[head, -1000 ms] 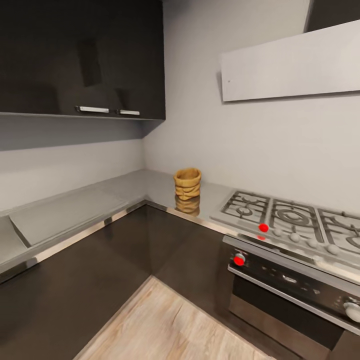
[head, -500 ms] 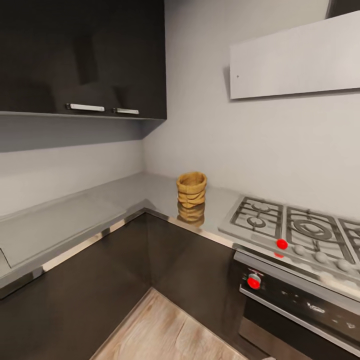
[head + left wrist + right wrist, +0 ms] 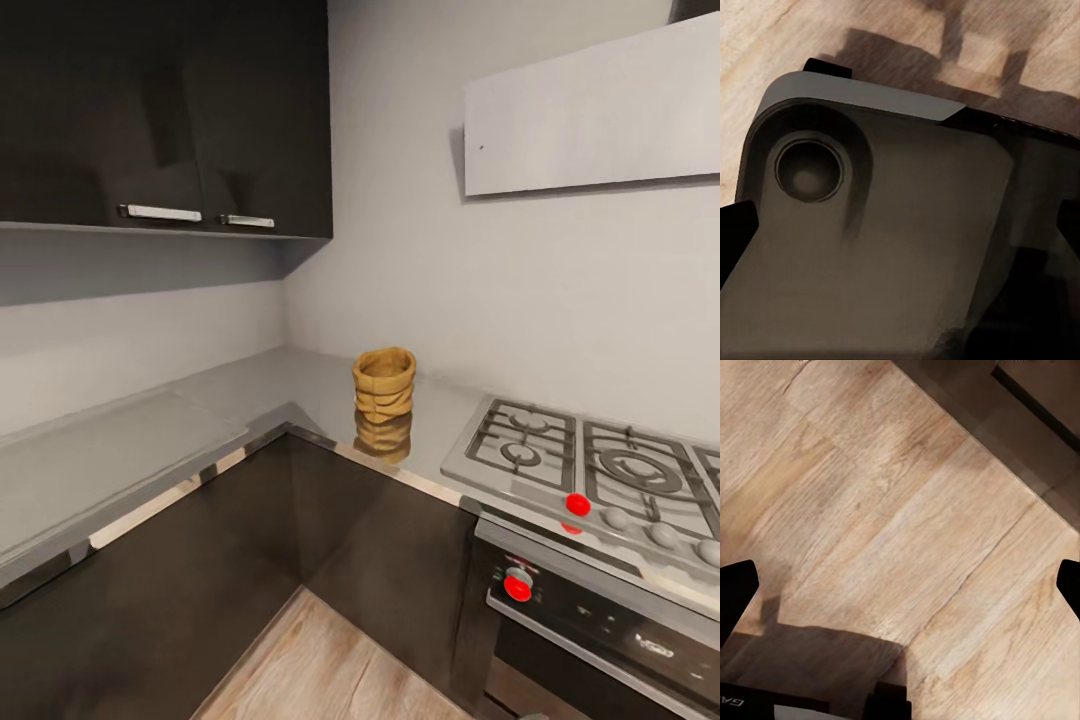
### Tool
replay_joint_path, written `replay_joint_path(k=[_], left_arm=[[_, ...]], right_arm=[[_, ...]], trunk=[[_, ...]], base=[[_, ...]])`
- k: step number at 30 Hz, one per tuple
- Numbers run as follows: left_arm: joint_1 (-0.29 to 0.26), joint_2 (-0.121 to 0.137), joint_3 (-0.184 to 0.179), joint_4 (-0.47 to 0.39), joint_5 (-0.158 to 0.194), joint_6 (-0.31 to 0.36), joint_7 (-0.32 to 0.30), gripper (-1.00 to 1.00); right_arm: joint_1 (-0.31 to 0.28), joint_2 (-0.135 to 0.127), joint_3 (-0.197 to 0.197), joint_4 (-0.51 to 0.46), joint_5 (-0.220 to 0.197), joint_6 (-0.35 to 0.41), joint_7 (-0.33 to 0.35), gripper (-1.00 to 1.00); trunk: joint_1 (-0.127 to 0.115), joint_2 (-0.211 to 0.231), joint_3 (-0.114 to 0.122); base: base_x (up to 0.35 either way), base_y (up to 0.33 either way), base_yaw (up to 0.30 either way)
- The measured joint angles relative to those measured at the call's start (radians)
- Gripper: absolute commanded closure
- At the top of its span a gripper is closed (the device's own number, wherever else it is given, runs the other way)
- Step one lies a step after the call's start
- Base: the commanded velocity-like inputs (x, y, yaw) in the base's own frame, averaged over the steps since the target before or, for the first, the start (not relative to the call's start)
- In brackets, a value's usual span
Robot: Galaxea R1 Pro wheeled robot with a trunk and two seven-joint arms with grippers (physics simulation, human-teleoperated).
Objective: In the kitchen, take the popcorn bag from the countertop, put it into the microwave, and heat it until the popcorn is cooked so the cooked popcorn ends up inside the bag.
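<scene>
The popcorn bag (image 3: 384,384), a small tan wrinkled sack with a rolled rim, stands upright on the glossy grey countertop (image 3: 300,385) near the inner corner, mirrored in the steel below it. The microwave is out of view, and any popcorn is hidden inside the sack. In the left wrist view my left gripper (image 3: 900,232) hangs open over my own grey base (image 3: 892,225), its dark fingertips (image 3: 729,240) at the picture's sides. My right gripper (image 3: 900,585) is open above the wooden floor (image 3: 907,510), with nothing between its fingers.
A steel gas hob (image 3: 600,470) with one red knob and grey ones lies to the right of the bag, above a built-in oven (image 3: 600,630). Dark wall cabinets (image 3: 170,110) hang over the left counter run, and a flat white hood (image 3: 600,110) over the hob. Wooden floor (image 3: 330,670) lies before the corner.
The whole head view has shifted, so the camera has moved: hob and oven slide right and lower. The bag stays in place on the counter.
</scene>
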Motion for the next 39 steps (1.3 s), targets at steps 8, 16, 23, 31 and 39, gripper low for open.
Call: replay_joint_path(k=[8, 16, 23, 31, 39], left_arm=[[0.000, 0.000, 0.000, 0.000, 0.000, 0.000, 0.000, -1.00], [0.000, 0.000, 0.000, 0.000, -0.001, 0.000, 0.000, -1.00], [0.000, -0.002, 0.000, 0.001, -0.001, 0.000, 0.000, -1.00], [0.000, -0.002, 0.000, 0.001, -0.001, 0.000, 0.000, -1.00], [0.000, -0.002, 0.000, 0.000, -0.002, 0.000, 0.000, -1.00]], right_arm=[[0.000, 0.147, 0.001, -0.277, 0.166, 0.159, 0.031, -1.00], [0.000, 0.234, 0.231, -0.763, 0.202, 0.520, 0.172, -1.00], [-0.003, 0.234, 0.391, -1.437, 0.036, 1.011, 0.191, -1.00], [-0.412, 0.234, 0.302, -1.472, 0.008, 1.032, 0.178, -1.00], [-0.781, 0.234, 0.120, -1.155, 0.003, 1.033, -0.011, -1.00]], trunk=[[0.000, 0.000, 0.000], [0.000, 0.000, 0.000], [0.000, 0.000, 0.000], [0.000, 0.000, 0.000], [0.000, 0.000, 0.000]], base=[[0.000, 0.000, 0.000], [0.000, 0.000, 0.000], [0.000, 0.000, 0.000], [0.000, 0.000, 0.000], [0.000, 0.000, 0.000]])
